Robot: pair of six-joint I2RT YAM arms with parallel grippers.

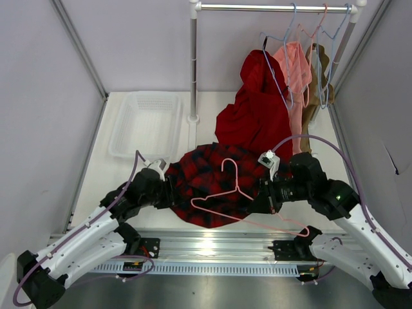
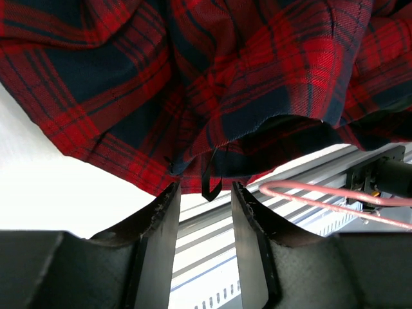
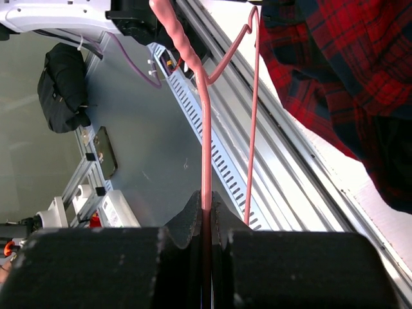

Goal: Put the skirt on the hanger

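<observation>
The red and navy plaid skirt [image 1: 209,177] lies rumpled on the table between my two arms. The pink wire hanger [image 1: 222,196] is held in the air above it, hook toward the back, its long bar reaching to the right front. My right gripper [image 1: 267,196] is shut on the hanger's wire [image 3: 206,154] at the skirt's right side. My left gripper [image 1: 168,192] is open at the skirt's left edge. In the left wrist view the skirt's hem [image 2: 193,96] and a small black loop [image 2: 210,180] hang just beyond the open fingertips [image 2: 168,199], nothing between them.
A white plastic basket [image 1: 147,122] stands at the back left. A rail stand [image 1: 193,64] at the back holds a plain red garment [image 1: 257,106], a salmon-pink garment [image 1: 295,67] and light blue hangers [image 1: 328,38]. A metal rail [image 1: 212,248] runs along the table's near edge.
</observation>
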